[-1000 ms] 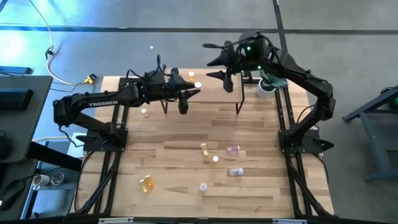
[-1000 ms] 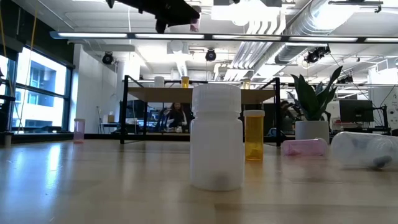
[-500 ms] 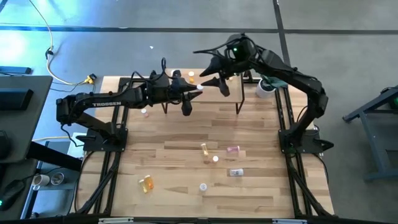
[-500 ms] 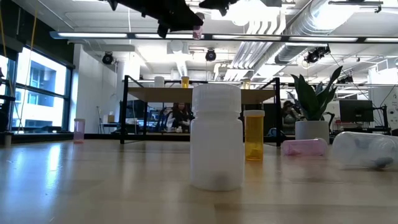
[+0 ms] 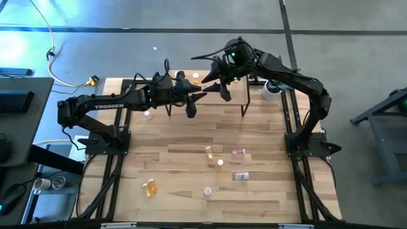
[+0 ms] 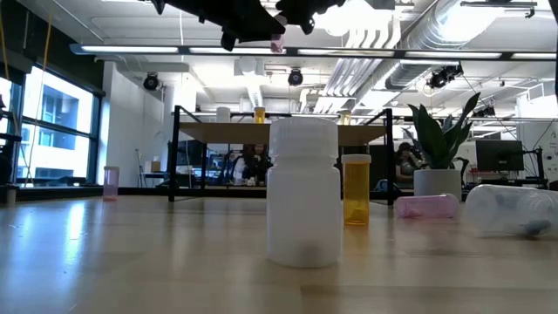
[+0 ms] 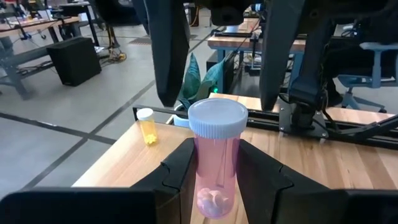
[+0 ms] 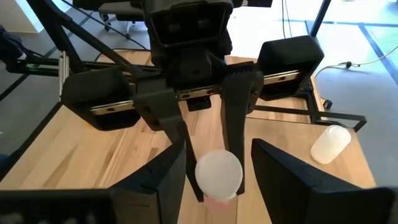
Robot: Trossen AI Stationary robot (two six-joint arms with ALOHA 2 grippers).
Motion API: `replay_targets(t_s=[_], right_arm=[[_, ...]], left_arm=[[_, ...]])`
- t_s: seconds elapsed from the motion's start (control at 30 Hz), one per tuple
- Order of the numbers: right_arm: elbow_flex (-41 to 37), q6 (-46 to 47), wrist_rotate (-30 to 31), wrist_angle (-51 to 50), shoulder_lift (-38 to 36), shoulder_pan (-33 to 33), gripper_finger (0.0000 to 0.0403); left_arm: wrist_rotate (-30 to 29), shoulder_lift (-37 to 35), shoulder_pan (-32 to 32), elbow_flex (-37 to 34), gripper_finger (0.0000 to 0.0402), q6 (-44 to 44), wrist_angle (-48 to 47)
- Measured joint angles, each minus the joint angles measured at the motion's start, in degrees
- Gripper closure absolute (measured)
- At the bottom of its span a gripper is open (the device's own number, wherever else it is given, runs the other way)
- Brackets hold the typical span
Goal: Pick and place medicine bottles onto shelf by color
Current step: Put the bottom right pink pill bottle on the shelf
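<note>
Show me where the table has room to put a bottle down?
Bare wood lies between the shelf and the yellow bottle, and along the left edge above the orange bottle. It is crowded around the pink bottle.

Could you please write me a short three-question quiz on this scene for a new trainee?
1. True or false: the left tool is shut on a pink bottle.
2. Which bottle stands upright on the shelf past the held one? A) clear B) yellow C) pink
3. Fill in: in the right wrist view, the right tool's fingers stand on either side of the held bottle's white ____.

Key:
1. True. Its fingers clamp the bottle's sides.
2. B, the yellow bottle.
3. Cap. The right fingers flank it and are open.
</note>
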Motion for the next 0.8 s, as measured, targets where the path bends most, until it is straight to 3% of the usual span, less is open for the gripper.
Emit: replay_targets(t_s=[0.43,0.8], right_arm=[[0.0,0.1,1.0,-1.34,0.49,0.53,0.0231],[0.0,0.19,1.0,-1.75,0.49,0.53,0.0291]], left_arm=[[-0.07,0.0,-0.02,0.0,0.0311,0.01,2.17],[-0.4,0.0,-0.02,0.0,0.0311,-0.03,2.15]])
